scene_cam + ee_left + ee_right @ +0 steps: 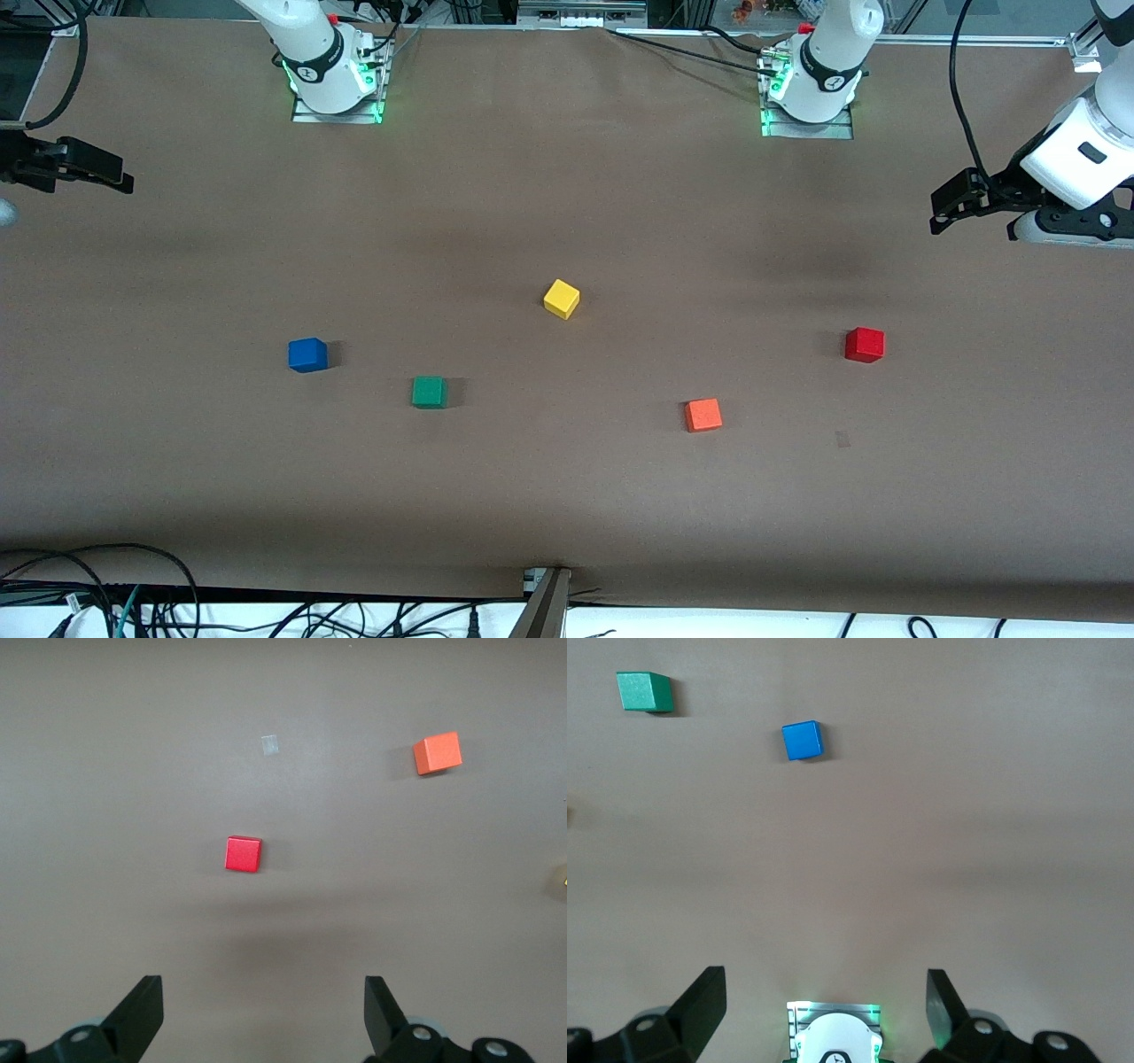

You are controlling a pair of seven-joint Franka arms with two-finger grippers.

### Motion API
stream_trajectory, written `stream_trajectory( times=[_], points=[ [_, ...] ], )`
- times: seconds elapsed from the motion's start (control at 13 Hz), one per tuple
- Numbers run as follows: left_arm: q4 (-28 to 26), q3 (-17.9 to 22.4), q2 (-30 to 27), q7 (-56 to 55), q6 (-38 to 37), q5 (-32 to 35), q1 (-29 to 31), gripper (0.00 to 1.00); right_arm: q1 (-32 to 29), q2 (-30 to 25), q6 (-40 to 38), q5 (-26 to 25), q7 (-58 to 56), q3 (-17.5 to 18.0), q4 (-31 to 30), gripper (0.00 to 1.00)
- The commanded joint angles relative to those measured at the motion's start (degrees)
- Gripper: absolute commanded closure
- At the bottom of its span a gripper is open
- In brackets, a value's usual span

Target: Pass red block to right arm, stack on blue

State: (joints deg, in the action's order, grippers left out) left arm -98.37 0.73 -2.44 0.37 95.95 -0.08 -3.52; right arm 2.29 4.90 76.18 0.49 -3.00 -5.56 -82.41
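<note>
1. One brown worktop [567, 177] carries everything.
2. Two tools, both wide and empty: left tool [941, 213] over the worktop's left-arm end, right tool [120, 177] over its right-arm end.
3. Five cubes, well apart: red block [864, 345] toward the left arm's end, blue [307, 354] toward the right arm's, plus yellow [562, 299], green [429, 392], orange [702, 415].

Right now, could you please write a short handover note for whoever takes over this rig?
Left gripper: open, empty, up over the left arm's end of the table.
Right gripper: open, empty, over the right arm's end.
Red block: on the table toward the left arm's end, untouched.
Blue cube: on the table toward the right arm's end, nothing on it.
Done: nothing.
Left: pick up red, hand over, stack on blue.
</note>
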Motion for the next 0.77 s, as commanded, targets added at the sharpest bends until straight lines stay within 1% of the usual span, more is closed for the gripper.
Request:
stream_trajectory(
  times=[0.0,0.69],
  points=[
    [1.78,0.50,0.86,0.42,-1.46,-0.63,-0.43,0.00,-0.44,0.11,-0.07,0.47,-0.78,0.03,0.59,0.00],
    [1.61,0.50,1.65,0.85,-2.61,-0.63,-0.43,0.00,-0.27,0.11,0.02,0.47,-0.43,0.11,0.59,0.00]
  ],
)
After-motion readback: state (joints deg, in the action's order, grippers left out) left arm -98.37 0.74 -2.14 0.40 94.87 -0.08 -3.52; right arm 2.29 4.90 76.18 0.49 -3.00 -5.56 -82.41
